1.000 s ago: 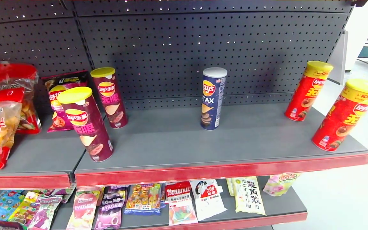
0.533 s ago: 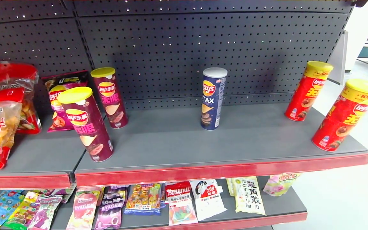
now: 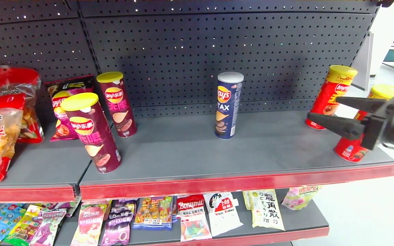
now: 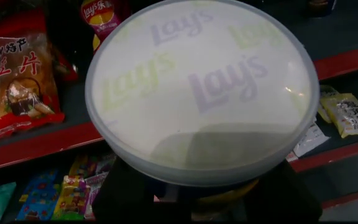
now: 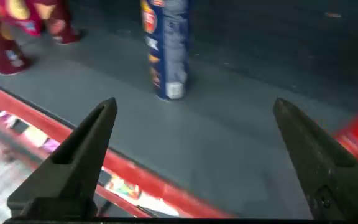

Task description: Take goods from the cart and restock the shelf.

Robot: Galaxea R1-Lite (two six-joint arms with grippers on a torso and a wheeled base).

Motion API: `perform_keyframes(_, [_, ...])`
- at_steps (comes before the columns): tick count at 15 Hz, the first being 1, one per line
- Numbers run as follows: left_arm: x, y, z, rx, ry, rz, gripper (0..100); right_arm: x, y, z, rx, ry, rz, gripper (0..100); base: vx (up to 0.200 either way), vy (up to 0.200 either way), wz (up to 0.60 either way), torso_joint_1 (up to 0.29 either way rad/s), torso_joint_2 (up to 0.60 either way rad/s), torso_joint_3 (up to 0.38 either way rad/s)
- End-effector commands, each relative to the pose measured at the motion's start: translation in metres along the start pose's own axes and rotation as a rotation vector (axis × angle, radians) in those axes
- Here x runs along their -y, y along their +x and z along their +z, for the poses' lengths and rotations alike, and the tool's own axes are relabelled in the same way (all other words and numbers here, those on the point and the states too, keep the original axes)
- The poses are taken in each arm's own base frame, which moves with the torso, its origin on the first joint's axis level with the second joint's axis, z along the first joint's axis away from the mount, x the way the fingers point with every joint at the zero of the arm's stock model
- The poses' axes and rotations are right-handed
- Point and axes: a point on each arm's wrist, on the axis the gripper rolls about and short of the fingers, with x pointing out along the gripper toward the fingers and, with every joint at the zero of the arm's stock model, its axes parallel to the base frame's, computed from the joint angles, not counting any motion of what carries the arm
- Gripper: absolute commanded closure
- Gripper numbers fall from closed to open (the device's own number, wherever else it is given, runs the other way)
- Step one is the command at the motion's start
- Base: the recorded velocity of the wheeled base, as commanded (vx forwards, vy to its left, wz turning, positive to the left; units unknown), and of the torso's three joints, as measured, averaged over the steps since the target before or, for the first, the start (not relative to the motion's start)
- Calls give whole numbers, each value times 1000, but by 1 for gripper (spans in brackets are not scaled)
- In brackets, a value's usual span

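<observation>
Printed logos mark the blue can (image 3: 228,106), maroon cans (image 3: 92,133), red cans (image 3: 332,92) and the white-lidded can (image 4: 201,87)

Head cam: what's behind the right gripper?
Two yellow-lidded red chip cans at the shelf's right end. The open right gripper covers the front can's middle and part of the rear can's base.

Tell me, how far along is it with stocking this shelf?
Done: five chip cans stand on the upper shelf. In hand: a white-lidded can close by the left wrist, probably held; the right gripper is open and empty. Left: the wide gaps between cans.
</observation>
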Motion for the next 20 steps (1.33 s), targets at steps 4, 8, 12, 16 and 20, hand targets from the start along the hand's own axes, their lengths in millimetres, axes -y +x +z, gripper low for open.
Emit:
perform_keyframes(4, [-1,4,3,-21,-22,-13,100,23,98,-14,-83,29,131,0,0,0,0,0,0,0])
perform_keyframes(8, [-2,4,5,-13,-20,-9,100,27,133,-13,-65,7,208,0,0,0,0,0,0,0])
perform_keyframes(12, [-2,4,5,-12,-21,-2,100,22,157,-13,-55,-11,269,0,0,0,0,0,0,0])
perform_keyframes(16, [-2,4,5,-14,-20,-3,100,16,182,-15,-49,-18,297,0,0,0,0,0,0,0])
perform_keyframes(20, [-2,4,5,-14,-20,-1,100,19,196,-15,-38,-21,292,0,0,0,0,0,0,0])
